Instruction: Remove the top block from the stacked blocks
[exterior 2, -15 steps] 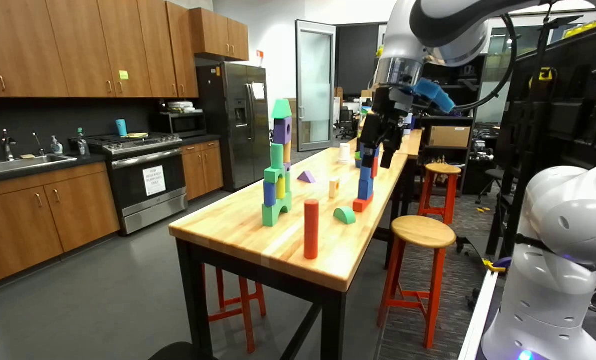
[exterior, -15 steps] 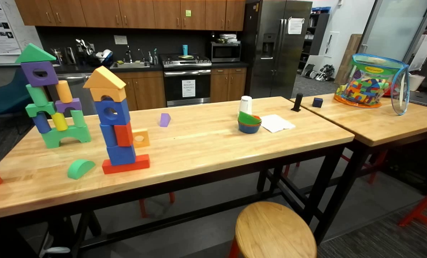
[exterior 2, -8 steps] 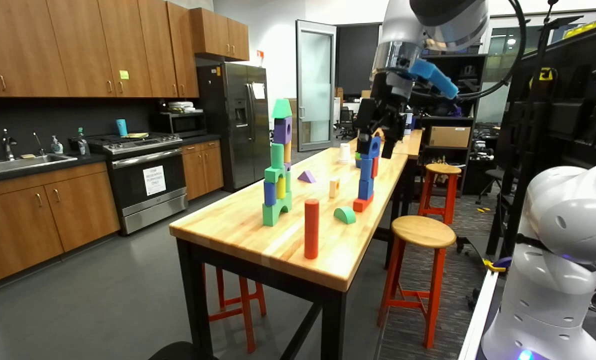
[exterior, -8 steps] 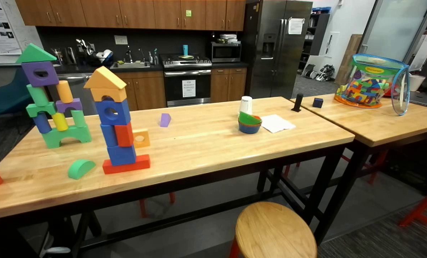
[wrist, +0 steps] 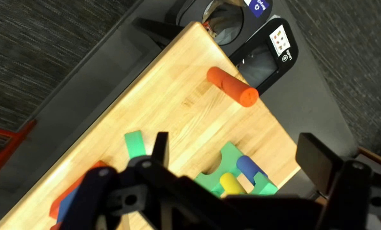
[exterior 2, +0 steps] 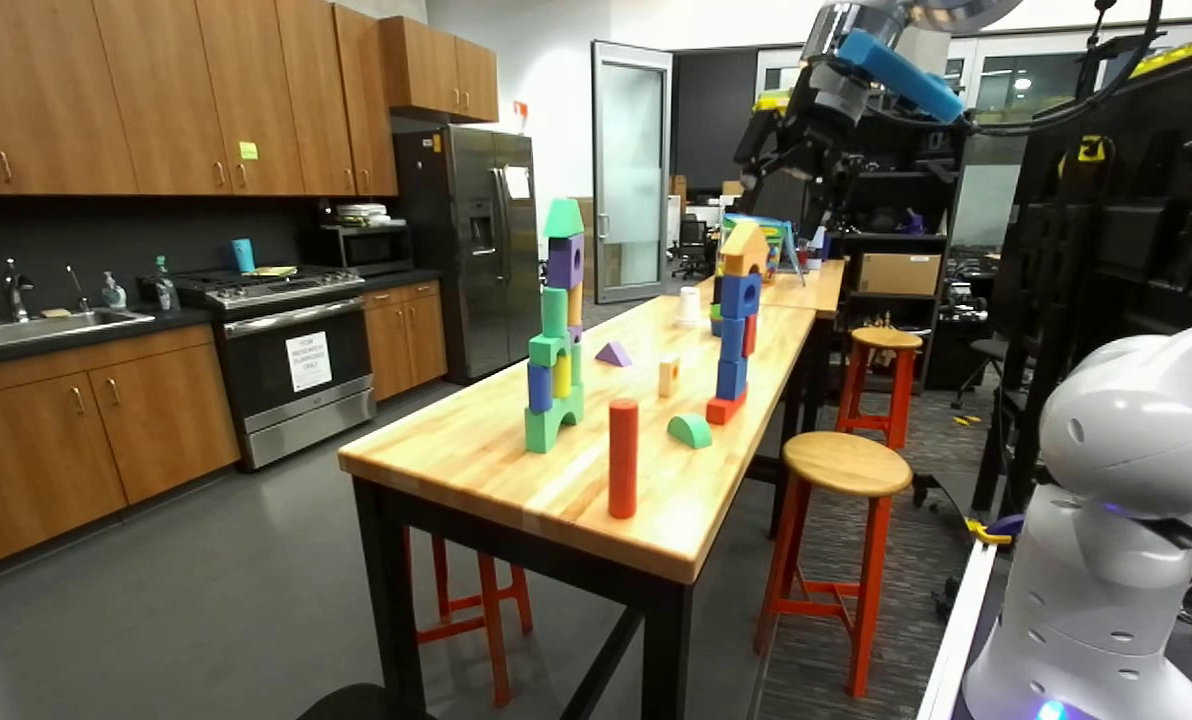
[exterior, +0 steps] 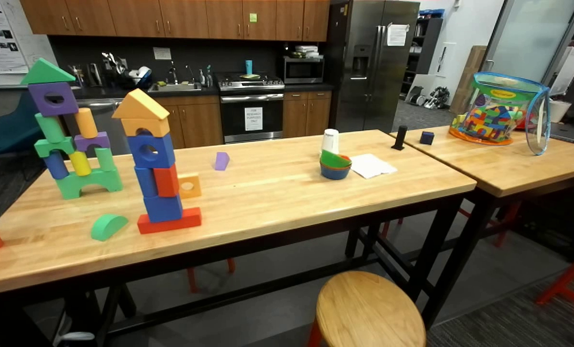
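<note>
Kitchen area within a research laboratory. The kitchen is identified by wall cabinets (exterior: 186,17), a sink (exterior 2: 66,326), a range (exterior: 271,115), a microwave oven (exterior: 301,71) and a side-by-side refrigerator (exterior: 388,82); the laboratory by a sheet (exterior: 254,119) on the range front reading "For research purposes only" and by a white robot arm (exterior 2: 1121,430). A labelled recycling bin (wrist: 252,24) and landfill bin (wrist: 283,67), seen in the wrist view, and an office chair (exterior 2: 691,240) past an open glazed door (exterior 2: 633,170) indicate a shared workplace.

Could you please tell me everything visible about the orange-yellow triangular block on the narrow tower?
The orange-yellow triangular block is a plain prism, foam or wood, hard to tell. It sits peak up atop the narrow tower, flat base on the arch block, one corner jutting slightly past it; nothing else seems to touch it.
</note>
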Action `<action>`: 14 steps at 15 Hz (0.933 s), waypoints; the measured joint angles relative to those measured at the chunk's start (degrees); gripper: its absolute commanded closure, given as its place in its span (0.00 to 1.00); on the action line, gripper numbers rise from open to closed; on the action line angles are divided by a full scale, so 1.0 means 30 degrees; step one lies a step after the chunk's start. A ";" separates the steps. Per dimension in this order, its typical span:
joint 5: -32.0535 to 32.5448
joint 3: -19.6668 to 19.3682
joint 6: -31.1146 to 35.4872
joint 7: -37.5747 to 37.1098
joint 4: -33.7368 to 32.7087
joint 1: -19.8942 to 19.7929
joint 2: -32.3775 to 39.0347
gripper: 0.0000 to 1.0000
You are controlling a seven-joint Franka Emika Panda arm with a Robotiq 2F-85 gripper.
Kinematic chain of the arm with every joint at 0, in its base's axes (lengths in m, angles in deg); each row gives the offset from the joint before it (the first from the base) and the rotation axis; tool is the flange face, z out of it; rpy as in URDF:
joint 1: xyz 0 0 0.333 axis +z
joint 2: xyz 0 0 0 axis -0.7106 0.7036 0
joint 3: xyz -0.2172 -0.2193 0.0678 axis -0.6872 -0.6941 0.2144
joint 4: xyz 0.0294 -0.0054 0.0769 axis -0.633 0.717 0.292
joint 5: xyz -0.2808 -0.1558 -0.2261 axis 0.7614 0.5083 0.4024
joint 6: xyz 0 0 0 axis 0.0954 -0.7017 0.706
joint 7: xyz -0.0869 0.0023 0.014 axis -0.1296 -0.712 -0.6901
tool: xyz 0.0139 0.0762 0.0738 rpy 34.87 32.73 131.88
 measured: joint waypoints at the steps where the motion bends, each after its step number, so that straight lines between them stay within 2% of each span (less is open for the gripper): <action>1: 0.0000 0.0047 -0.0002 -0.0146 -0.0052 -0.0045 -0.0005 0.00; 8: -0.0426 -0.0014 0.0365 -0.0750 -0.0007 -0.0145 0.0075 0.00; 14: -0.1919 -0.1070 0.1488 -0.3587 -0.0861 -0.1726 0.0995 0.00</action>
